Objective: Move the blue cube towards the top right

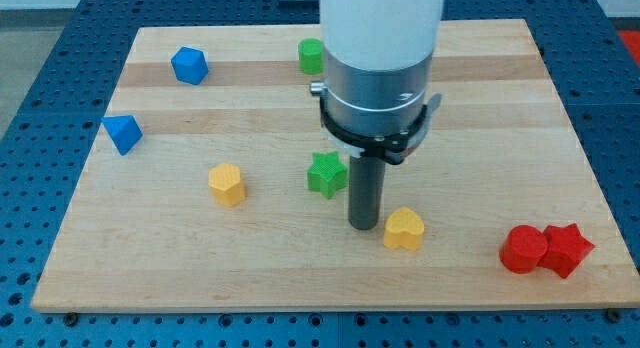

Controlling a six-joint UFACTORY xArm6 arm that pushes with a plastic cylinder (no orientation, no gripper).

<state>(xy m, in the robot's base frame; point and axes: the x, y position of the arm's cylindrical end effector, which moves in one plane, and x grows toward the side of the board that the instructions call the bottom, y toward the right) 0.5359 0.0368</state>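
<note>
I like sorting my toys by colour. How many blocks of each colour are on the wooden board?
Blue: 2, a cube and a triangular block
Green: 2, a rounded block and a star
Yellow: 2, a hexagon-like block and a heart
Red: 2, a round block and a star
Total: 8

The rod's tip rests between the green star block and yellow heart block, far from the blue cube at the wooden board's upper left.
</note>
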